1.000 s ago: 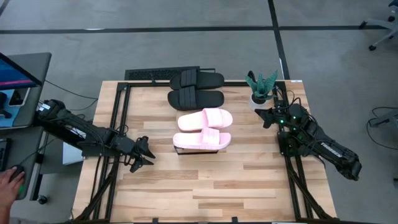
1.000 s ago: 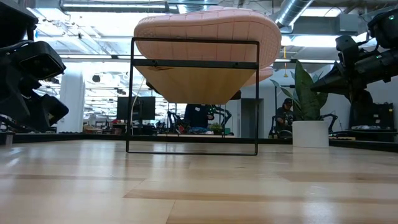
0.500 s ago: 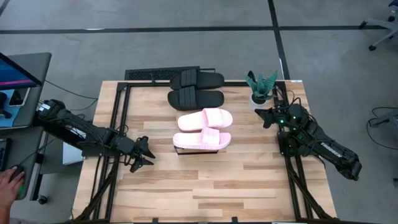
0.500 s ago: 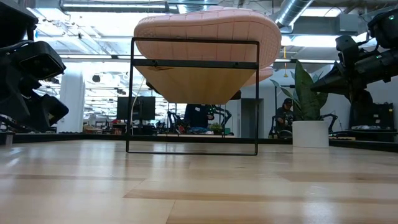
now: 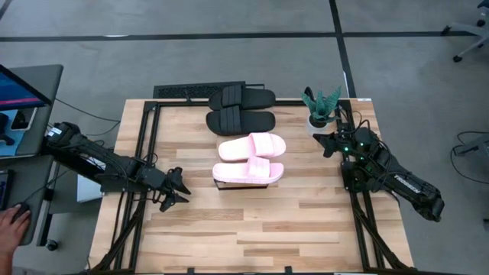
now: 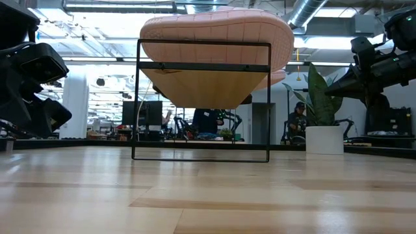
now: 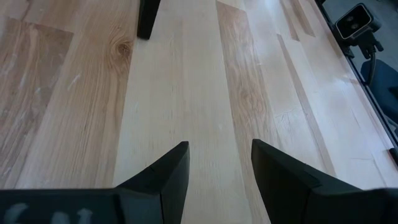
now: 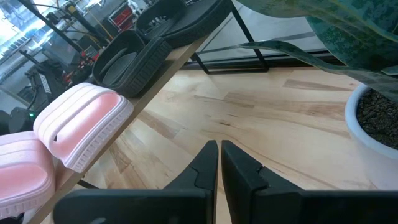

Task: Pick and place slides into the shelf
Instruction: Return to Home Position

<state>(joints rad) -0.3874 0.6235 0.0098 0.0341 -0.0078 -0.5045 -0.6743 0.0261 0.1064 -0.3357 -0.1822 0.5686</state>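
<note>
All the slides lie in a row on the shelf point(image 6: 201, 88), strap side up. Two black slides point(image 5: 241, 109) lie at the far end and two pale pink slides point(image 5: 250, 159) at the near end. They almost hide the shelf in the high view. In the low view the nearest pink slide point(image 6: 218, 26) sits on the plank above the dark frame. My left gripper point(image 5: 177, 192) hovers open and empty left of the shelf's near end, and it also shows in the left wrist view point(image 7: 217, 168). My right gripper point(image 5: 324, 143) is shut and empty right of the shelf, and it also shows in the right wrist view point(image 8: 219, 158).
A potted plant in a white pot point(image 5: 321, 113) stands at the far right, just beyond my right gripper. A black bar point(image 5: 183, 92) lies along the far edge. A person's hand point(image 5: 11, 225) is beside the table's left. Bare tabletop point(image 5: 252, 229) spreads in front of the shelf.
</note>
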